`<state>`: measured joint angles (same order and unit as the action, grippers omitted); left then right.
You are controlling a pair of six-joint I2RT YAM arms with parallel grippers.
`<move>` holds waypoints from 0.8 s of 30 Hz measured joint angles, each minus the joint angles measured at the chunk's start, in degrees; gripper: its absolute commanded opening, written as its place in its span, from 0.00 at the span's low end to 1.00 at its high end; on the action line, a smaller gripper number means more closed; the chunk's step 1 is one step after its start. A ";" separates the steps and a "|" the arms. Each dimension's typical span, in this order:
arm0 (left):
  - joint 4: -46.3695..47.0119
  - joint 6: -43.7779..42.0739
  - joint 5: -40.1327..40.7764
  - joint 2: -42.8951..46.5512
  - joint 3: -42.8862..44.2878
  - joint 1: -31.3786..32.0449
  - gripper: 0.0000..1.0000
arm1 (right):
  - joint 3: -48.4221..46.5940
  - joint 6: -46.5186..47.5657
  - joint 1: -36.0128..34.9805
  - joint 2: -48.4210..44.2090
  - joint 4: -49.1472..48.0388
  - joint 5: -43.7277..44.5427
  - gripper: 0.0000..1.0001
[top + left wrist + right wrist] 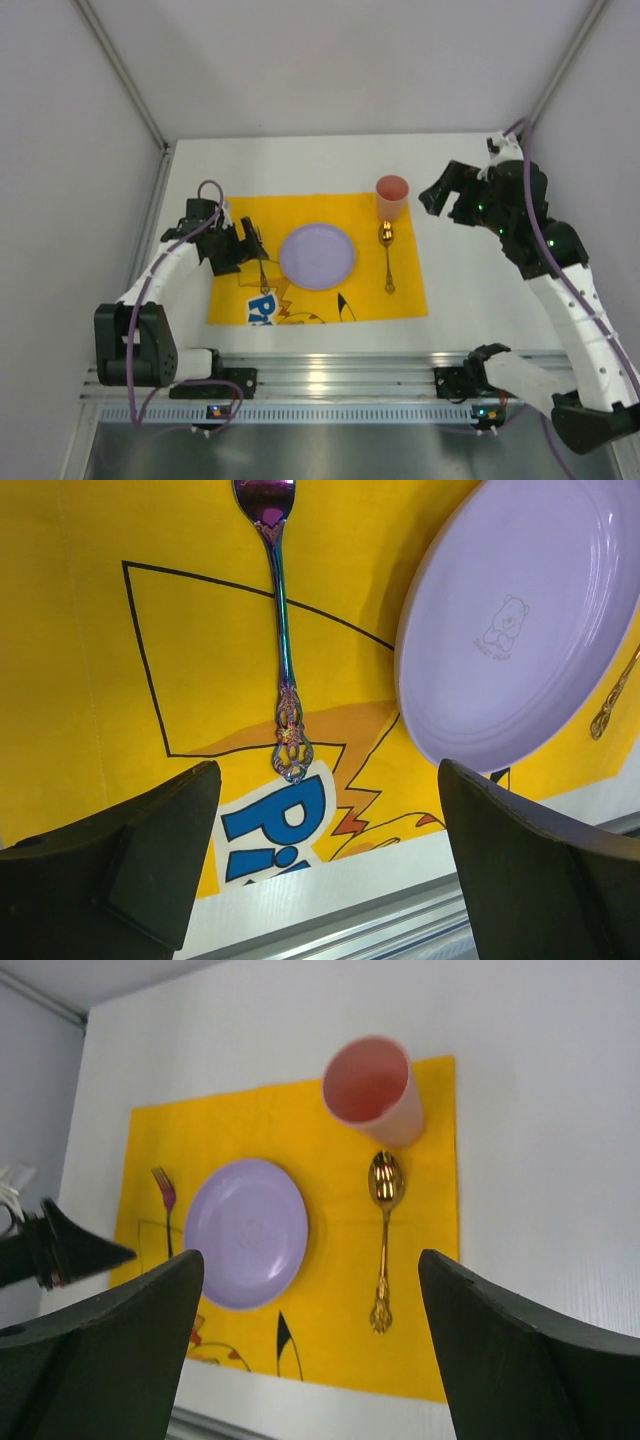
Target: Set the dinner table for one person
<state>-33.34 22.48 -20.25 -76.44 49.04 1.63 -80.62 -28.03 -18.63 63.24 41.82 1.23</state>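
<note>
The white dinner table carries a yellow cartoon placemat. On the mat lie a lilac plate, an iridescent purple fork to its left, a gold spoon to its right and a pink cup at the far right corner. My left gripper is open and empty, low over the fork's handle end. My right gripper is open and empty, raised to the right of the cup. In the right wrist view the plate, spoon and cup show.
An aluminium rail runs along the table's near edge, by both arm bases. Grey enclosure walls stand at the left, back and right.
</note>
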 measured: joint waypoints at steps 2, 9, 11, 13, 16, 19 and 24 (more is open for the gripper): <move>-0.48 0.35 0.52 0.48 0.28 0.02 0.96 | 8.00 -0.26 0.00 -7.19 0.13 -2.19 0.91; -3.61 1.44 3.54 2.60 3.63 1.88 0.96 | 26.58 -3.69 0.00 -27.17 3.85 -7.78 1.00; -5.14 1.40 5.01 3.21 5.46 2.54 0.96 | 29.05 -5.03 0.00 -31.65 4.76 -9.01 1.00; -6.43 1.36 6.34 4.04 7.02 3.06 0.97 | 29.64 -6.12 0.00 -35.10 5.64 -10.25 1.00; -7.56 1.38 8.72 7.02 8.31 4.09 0.98 | 29.66 -7.21 0.00 -37.44 5.77 -12.04 1.00; -8.02 1.66 10.21 10.69 8.31 4.66 0.98 | 30.38 -8.04 0.00 -38.71 5.81 -13.66 1.00; -7.32 2.95 14.01 21.57 7.28 6.34 0.99 | 32.20 -8.22 0.00 -41.07 5.70 -18.08 1.00</move>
<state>-40.66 25.43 -6.24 -54.87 56.31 7.97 -48.42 -36.25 -18.63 22.17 47.53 -16.84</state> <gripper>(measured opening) 0.984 0.996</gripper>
